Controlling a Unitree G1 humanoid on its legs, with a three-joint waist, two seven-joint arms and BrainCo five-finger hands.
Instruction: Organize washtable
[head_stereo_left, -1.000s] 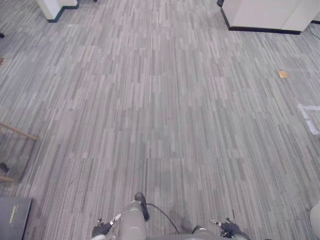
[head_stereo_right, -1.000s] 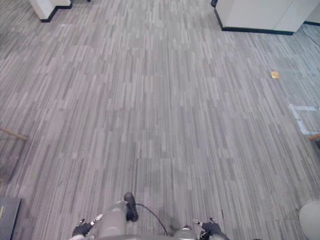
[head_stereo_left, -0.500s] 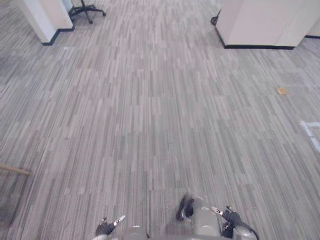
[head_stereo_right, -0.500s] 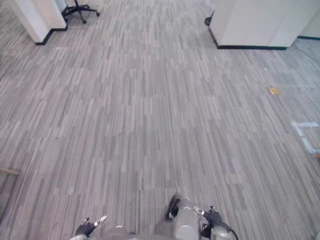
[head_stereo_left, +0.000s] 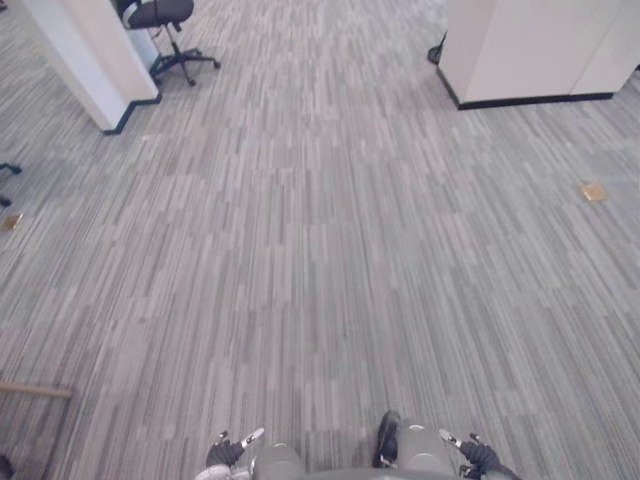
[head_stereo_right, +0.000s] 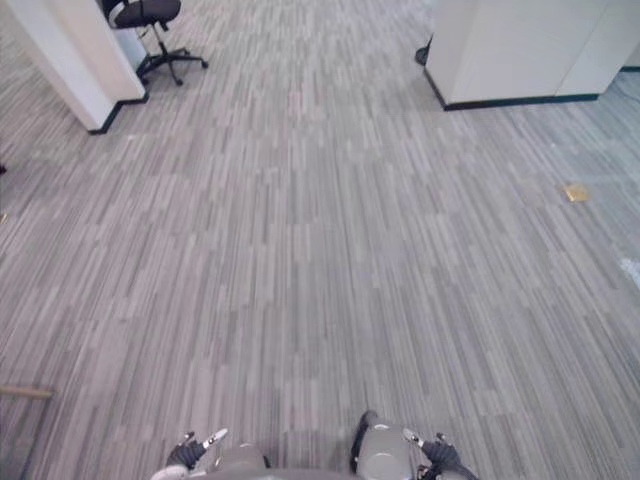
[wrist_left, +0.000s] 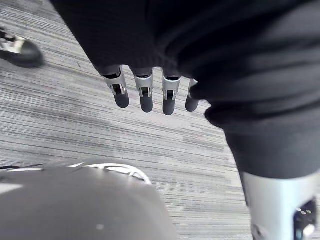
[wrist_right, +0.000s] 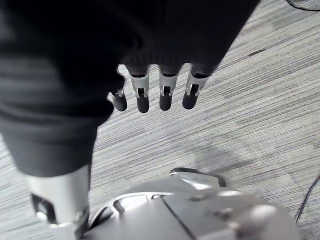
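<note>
The left hand (head_stereo_left: 222, 453) shows at the bottom edge left of centre, the right hand (head_stereo_left: 475, 458) at the bottom edge right of centre. Both hang over grey striped carpet (head_stereo_left: 320, 260). In each wrist view the fingers (wrist_left: 145, 97) are straight and loose, with bare carpet beyond their tips. An office chair (head_stereo_left: 165, 25) stands beside a white pillar (head_stereo_left: 85, 60) in the upper left. A white cabinet (head_stereo_left: 530, 45) stands in the upper right, and a small tan scrap (head_stereo_left: 594, 191) lies at the right edge.

Not spotting any readable text or numbers anywhere; squinting at the tan patch (head_stereo_left: 594, 191) on the carpet (head_stereo_left: 320, 260), right side, getting nothing.
</note>
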